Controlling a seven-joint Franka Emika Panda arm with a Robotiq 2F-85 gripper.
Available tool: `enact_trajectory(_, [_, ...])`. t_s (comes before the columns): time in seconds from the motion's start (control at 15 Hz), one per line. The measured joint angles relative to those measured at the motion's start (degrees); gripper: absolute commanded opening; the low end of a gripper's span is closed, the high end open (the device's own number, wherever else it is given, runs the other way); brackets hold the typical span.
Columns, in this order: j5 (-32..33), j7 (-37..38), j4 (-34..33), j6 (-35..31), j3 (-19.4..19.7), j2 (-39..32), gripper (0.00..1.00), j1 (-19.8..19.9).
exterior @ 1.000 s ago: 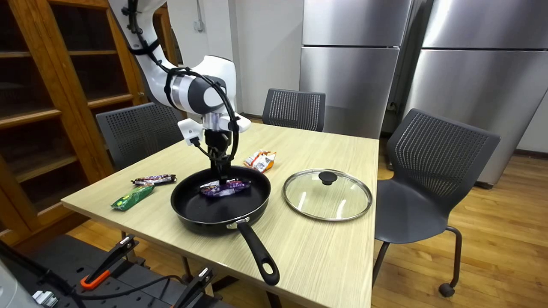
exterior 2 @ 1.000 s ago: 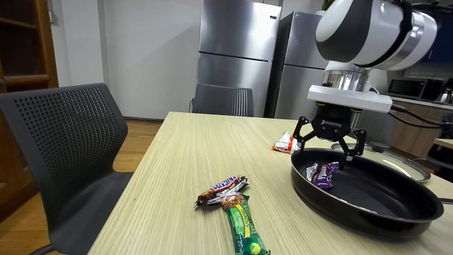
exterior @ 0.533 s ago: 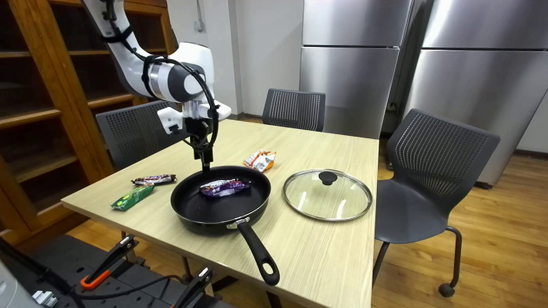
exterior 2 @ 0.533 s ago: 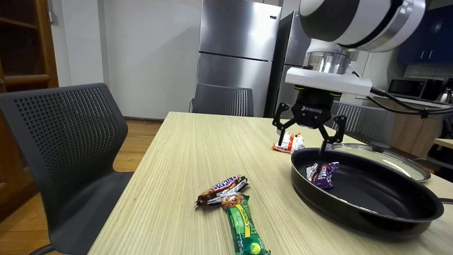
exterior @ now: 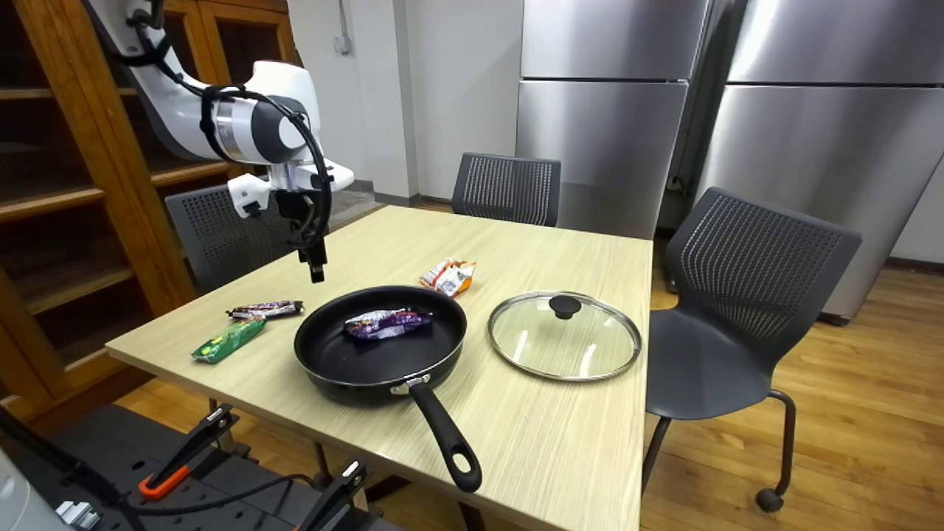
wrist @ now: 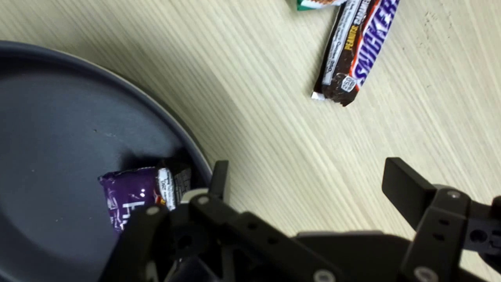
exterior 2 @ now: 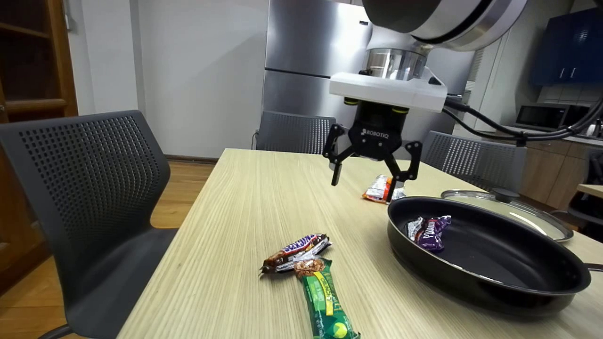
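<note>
My gripper (exterior 2: pixel 362 192) hangs above the table with its fingers wide apart and only bare wood showing between them in the wrist view. The black frying pan (exterior 2: pixel 471 288) stands right beside it; one finger (wrist: pixel 220 176) overlaps the pan's rim in the wrist view. Inside the pan lie a purple packet (exterior 2: pixel 431 237) and, against it, a dark and silver wrapper (wrist: pixel 166 188), partly hidden by the gripper. Outside the pan, a Snickers bar (wrist: pixel 358 47) rests on the table, touching or close to a green bar (exterior 2: pixel 325 301).
An orange and white packet (exterior: pixel 448 277) lies behind the pan. To the pan's side is a glass lid (exterior: pixel 538 346) with a black knob. The pan handle (exterior: pixel 446 442) reaches toward the table's front edge. Chairs (exterior: pixel 737 317) stand around the table (exterior: pixel 575 442).
The gripper has risen from over the packets in the pan and moved leftward in both exterior views, past the pan's rim. Its fingers stayed apart. Pan, packets and lid have not moved.
</note>
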State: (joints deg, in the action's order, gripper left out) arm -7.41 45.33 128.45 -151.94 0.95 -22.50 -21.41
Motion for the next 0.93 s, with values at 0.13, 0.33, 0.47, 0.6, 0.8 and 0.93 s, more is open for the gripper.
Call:
enact_trajectory(0.13, [0.9, 1.6, -0.9, 0.3, -0.7, -0.2, 1.00, -1.0])
enact_trajectory(0.33, [2.2, 1.9, -2.5, 2.1, -2.0, -0.6, 1.00, -1.9])
enact_trajectory(0.47, [3.5, 1.9, -3.8, 4.3, -2.7, -1.1, 1.00, -2.5])
enact_trajectory(0.6, [5.0, 1.8, -5.2, 7.1, -3.6, -2.0, 1.00, -2.8])
enact_trajectory(0.8, [7.2, 0.9, -7.3, 10.7, -5.1, -3.8, 1.00, -3.1])
enact_trajectory(0.93, [8.8, -0.2, -8.4, 12.2, -6.0, -5.0, 1.00, -3.6])
